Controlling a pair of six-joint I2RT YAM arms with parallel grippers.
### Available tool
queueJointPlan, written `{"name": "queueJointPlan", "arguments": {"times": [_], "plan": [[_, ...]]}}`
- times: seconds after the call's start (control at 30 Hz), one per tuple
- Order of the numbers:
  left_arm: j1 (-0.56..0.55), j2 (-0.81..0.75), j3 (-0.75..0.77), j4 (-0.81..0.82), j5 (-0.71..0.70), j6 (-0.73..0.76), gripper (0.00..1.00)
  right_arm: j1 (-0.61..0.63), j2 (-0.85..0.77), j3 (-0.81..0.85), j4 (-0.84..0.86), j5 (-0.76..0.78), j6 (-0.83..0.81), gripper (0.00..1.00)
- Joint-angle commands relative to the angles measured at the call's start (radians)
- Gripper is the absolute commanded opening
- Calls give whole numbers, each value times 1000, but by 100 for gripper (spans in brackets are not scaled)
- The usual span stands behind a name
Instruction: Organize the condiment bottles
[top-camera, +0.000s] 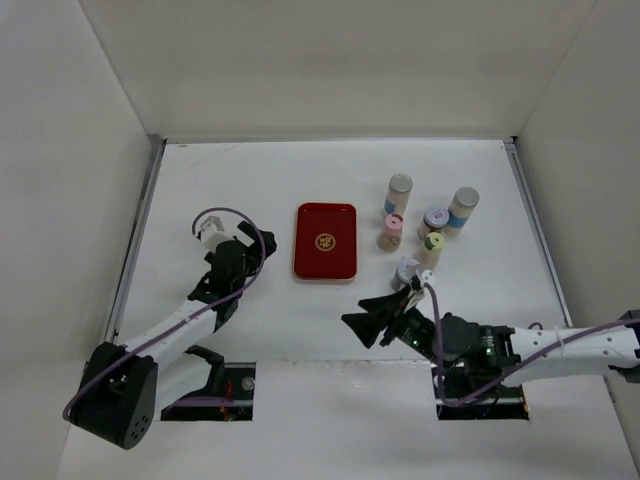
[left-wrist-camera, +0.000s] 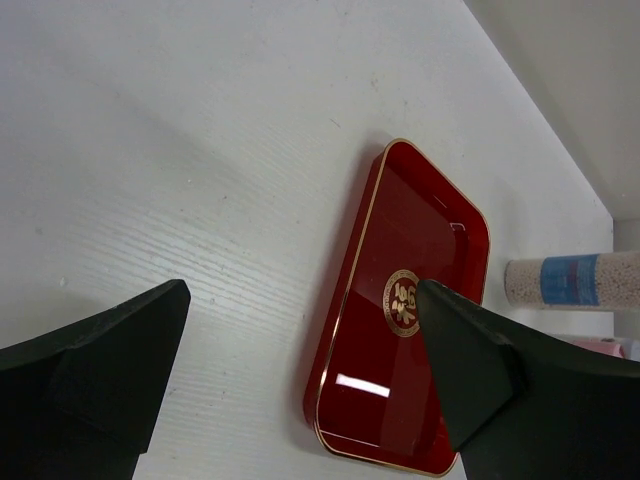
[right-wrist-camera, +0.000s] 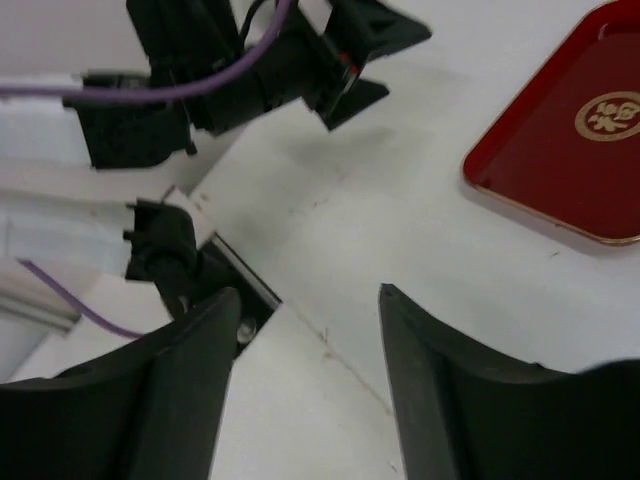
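The left gripper (left-wrist-camera: 300, 290), released, faces the red tray (top-camera: 325, 241) mid-table; the right gripper (right-wrist-camera: 310, 292), also released and empty, hovers beside the condiment bottles (top-camera: 433, 219).

Left arm (top-camera: 165, 332) runs from its base at lower left of the top view up and to the right, with the wrist folded over at left of centre. Left gripper (left-wrist-camera: 300, 295): jaws spread wide, nothing between them, fingers entering its wrist view from the two bottom corners. Purple cable (top-camera: 232, 210) loops above this wrist. Right arm (top-camera: 560, 348) lies nearly flat from the right edge toward lower centre, pointing left. Right gripper (top-camera: 357, 328): jaws partly apart, gap empty, both tips level in its wrist view.
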Motion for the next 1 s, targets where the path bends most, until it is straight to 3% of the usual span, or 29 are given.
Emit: {"name": "queueJointPlan", "arguments": {"times": [0.0, 0.1, 0.17, 0.27, 0.3, 0.4, 0.5, 0.6, 0.77, 0.97], "plan": [[2, 0, 3, 46, 5, 14, 100, -68, -103, -39, 96, -16, 11, 70], [-8, 10, -5, 74, -6, 15, 100, -143, -151, -32, 72, -54, 8, 78], [-11, 21, -4, 76, -1, 18, 100, -183, -146, -15, 52, -58, 4, 75], [-13, 6, -10, 85, -20, 31, 100, -258, -96, 36, -5, -62, -9, 58], [-13, 7, -11, 88, -32, 31, 100, -290, -64, 77, -49, -67, -12, 47], [-24, 30, 1, 83, -26, 35, 100, -380, 12, 192, -166, -58, -47, 26], [-31, 33, 4, 97, -30, 52, 100, -538, 84, 309, -252, -47, -107, 22], [-33, 65, 12, 112, -23, 66, 100, -733, 165, 401, -313, -93, -137, 32], [-37, 76, 7, 143, -12, 80, 100, -979, 344, 481, -306, -231, -185, 72], [-41, 99, -6, 203, 25, 81, 100, -1050, 568, 562, -237, -274, -275, 93]]}}
